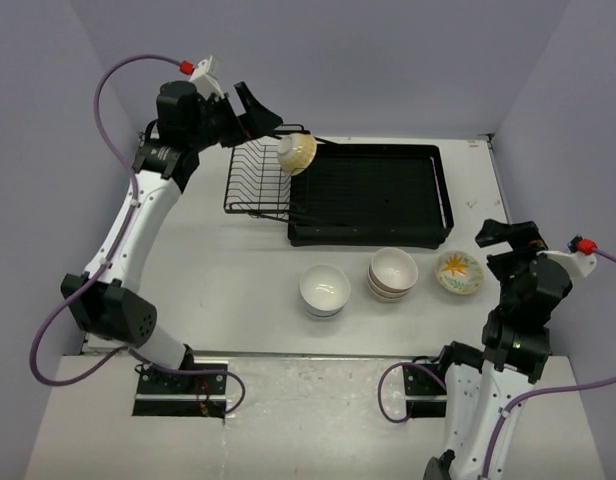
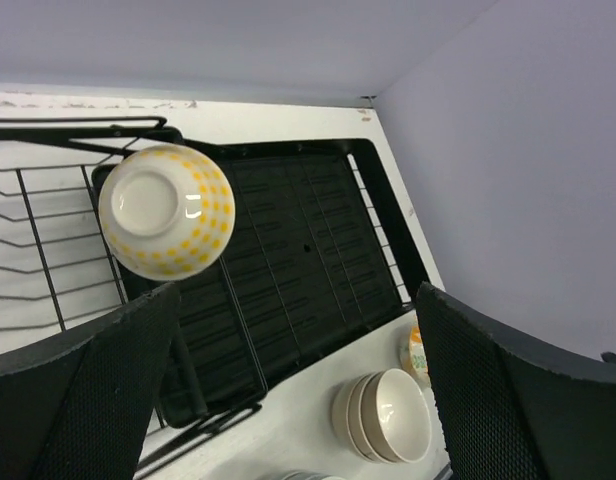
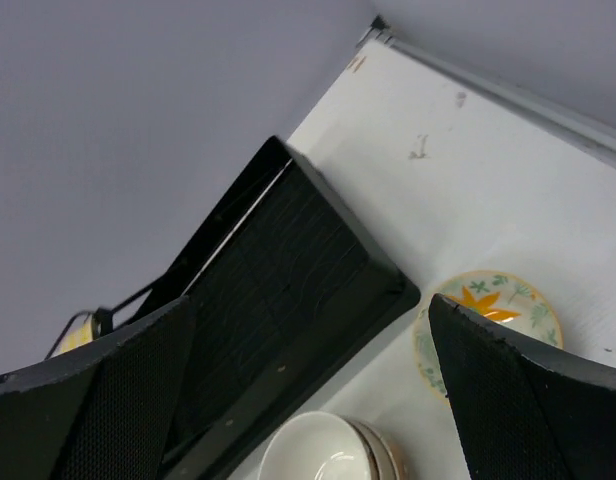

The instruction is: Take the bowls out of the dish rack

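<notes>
Seen from above, a white surface (image 1: 238,280) walled in pale purple carries a black dish rack (image 1: 368,195) at its far side: a thin-wire basket on the left joined to a wider, shallow plastic drain tray on the right. One small round bowl, cream with yellow dots (image 1: 297,152), sits in the rack at the far edge where the wire basket meets the tray. It is tipped on its side, and in the left wrist view its plain round foot faces the camera. The left pincer (image 1: 260,112) hangs just beside this bowl, at the rack's far left corner. Its two black textured fingers (image 2: 98,390) stand wide apart with nothing between them, and the bowl lies beyond them, not touched. Three groups of bowls rest upright in a row on the surface near the front edge of the tray. At the left is a glossy white bowl (image 1: 325,288) that seems to sit nested on others. In the middle is a nested stack of cream bowls (image 1: 393,270). At the right is a single shallow bowl painted with an orange flower and green leaves (image 1: 459,272). The right pincer (image 1: 506,234) hovers just right of the flowered bowl and apart from it. Its fingers (image 3: 518,400) are spread wide and hold nothing.
</notes>
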`<control>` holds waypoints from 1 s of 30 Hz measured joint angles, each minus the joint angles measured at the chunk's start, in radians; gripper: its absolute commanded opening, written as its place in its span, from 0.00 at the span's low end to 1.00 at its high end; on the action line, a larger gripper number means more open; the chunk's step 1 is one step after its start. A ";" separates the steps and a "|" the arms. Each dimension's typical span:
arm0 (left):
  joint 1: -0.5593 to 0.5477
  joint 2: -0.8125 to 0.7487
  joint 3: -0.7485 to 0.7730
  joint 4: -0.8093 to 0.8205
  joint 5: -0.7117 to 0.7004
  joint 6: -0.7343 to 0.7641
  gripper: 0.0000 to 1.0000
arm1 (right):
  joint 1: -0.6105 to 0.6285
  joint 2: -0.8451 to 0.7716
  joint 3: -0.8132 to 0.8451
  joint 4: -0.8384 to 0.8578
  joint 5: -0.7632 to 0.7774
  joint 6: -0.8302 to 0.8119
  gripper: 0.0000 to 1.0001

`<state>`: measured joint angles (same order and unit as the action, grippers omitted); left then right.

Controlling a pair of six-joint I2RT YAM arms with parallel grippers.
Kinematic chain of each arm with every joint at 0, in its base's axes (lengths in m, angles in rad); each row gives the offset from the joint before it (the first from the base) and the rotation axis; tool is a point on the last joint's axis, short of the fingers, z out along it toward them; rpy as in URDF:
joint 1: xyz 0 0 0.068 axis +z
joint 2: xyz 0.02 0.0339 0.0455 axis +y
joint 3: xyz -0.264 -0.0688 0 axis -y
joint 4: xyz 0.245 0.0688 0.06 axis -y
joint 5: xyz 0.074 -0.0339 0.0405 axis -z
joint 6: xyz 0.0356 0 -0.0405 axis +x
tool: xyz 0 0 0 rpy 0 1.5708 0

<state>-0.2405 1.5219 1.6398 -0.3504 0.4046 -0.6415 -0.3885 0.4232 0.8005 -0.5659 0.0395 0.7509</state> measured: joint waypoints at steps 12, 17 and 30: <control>-0.224 0.246 0.421 -0.307 -0.410 0.235 1.00 | 0.054 0.163 0.018 0.059 -0.519 -0.078 0.99; -0.269 0.159 0.306 -0.325 -0.613 0.228 1.00 | 0.288 0.365 0.055 0.261 -0.644 -0.016 0.99; -0.259 -0.672 -0.299 -0.307 -0.933 0.238 1.00 | 0.551 1.281 0.525 0.826 -0.792 0.158 0.89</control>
<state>-0.4995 0.8501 1.3403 -0.6575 -0.5285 -0.4038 0.1623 1.7039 1.3258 0.2600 -0.7528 0.9089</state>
